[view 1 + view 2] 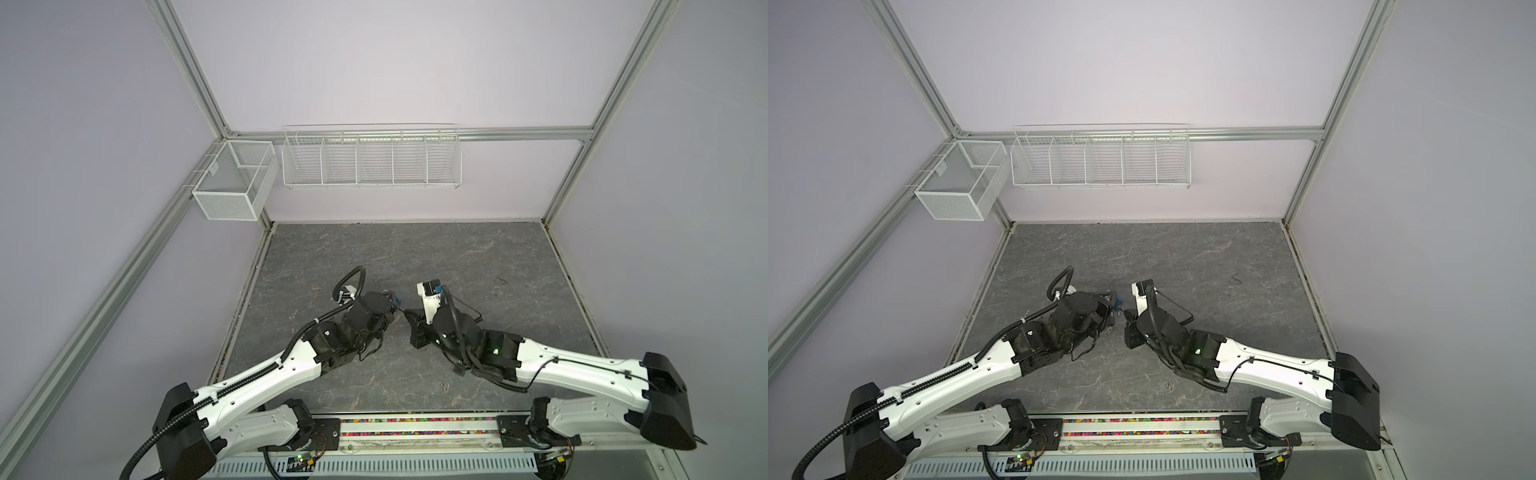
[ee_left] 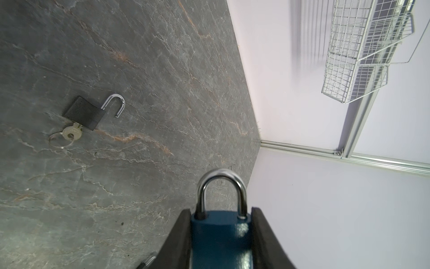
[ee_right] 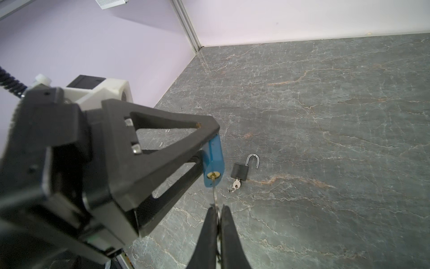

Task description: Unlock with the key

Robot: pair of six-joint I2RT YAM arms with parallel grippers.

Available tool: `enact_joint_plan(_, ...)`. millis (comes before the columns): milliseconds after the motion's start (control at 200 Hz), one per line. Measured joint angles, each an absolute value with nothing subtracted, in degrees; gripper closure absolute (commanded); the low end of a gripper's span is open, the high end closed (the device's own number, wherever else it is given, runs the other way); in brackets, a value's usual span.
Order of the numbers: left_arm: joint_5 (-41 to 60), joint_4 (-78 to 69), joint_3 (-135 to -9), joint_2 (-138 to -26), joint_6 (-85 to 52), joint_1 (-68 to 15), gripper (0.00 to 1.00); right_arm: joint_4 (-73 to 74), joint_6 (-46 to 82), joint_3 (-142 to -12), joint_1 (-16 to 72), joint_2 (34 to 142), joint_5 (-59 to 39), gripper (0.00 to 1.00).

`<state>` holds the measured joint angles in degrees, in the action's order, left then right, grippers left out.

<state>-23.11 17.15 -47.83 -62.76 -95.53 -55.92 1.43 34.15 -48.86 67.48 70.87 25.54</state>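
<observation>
My left gripper (image 2: 221,212) is shut on a blue padlock (image 2: 221,237), one finger on each side of its body. The steel shackle (image 2: 221,179) sticks out past the fingertips and looks closed. In the right wrist view the blue padlock (image 3: 215,158) shows its brass keyhole end. A thin silver key (image 3: 214,193) runs from that keyhole back into my right gripper (image 3: 217,207), which is shut on the key's head. How deep the blade sits I cannot tell. In both top views the two grippers (image 1: 397,303) (image 1: 1127,316) meet above the middle of the table.
A black padlock (image 3: 240,171) lies on the grey stone table (image 3: 325,116) just beyond the blue one, its shackle swung open and a key on a ring in it; it also shows as (image 2: 83,113). A white wire rack (image 1: 372,158) hangs on the back wall and a mesh bin on the left wall.
</observation>
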Motion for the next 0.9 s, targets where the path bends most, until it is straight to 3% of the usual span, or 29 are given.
enact_joint_plan(900,-25.2,14.7,-47.4,-62.0,-104.2,-56.1,1.0,14.7,25.3,-46.4,70.3,71.4,35.8,0.94)
